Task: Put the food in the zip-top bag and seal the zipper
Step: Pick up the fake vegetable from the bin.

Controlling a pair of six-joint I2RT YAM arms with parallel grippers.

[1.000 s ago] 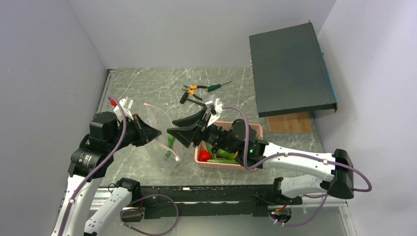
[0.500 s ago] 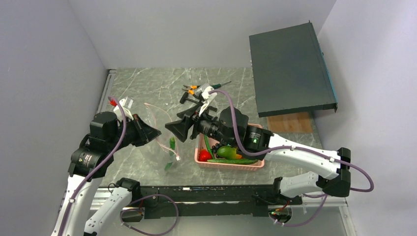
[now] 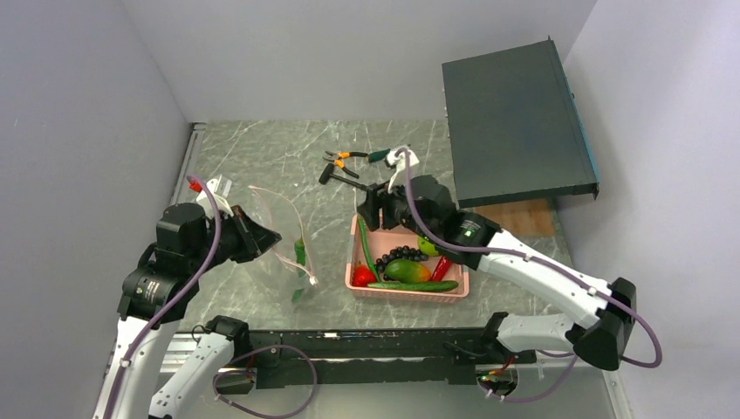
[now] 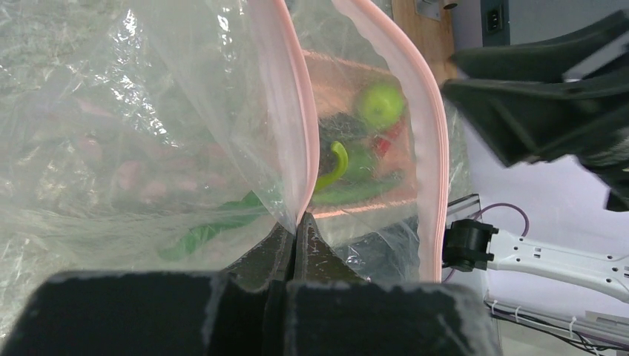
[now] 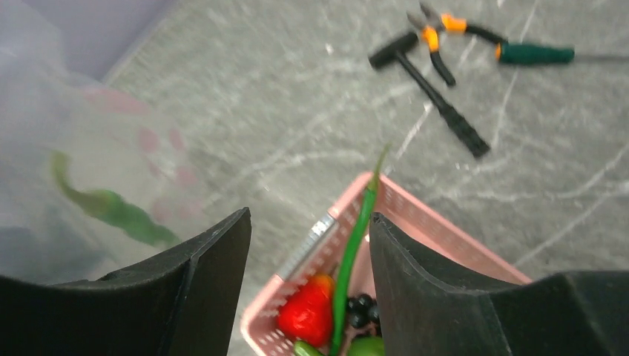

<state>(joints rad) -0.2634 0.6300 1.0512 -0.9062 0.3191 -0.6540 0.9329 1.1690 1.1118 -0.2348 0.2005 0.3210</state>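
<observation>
While left hand (image 4: 295, 236) pinches the zipper (image 4: 301, 133), spread right hand (image 5: 310, 219) hovers over the basket (image 3: 410, 296).

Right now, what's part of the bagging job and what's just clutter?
Job: bag, pinched by left gripper; pepper inside it; grapes, mango, apple, chilli, red fruit, long peppers in basket.
Clutter: pliers, screwdriver, black tool, dark panel, wooden board.
</observation>
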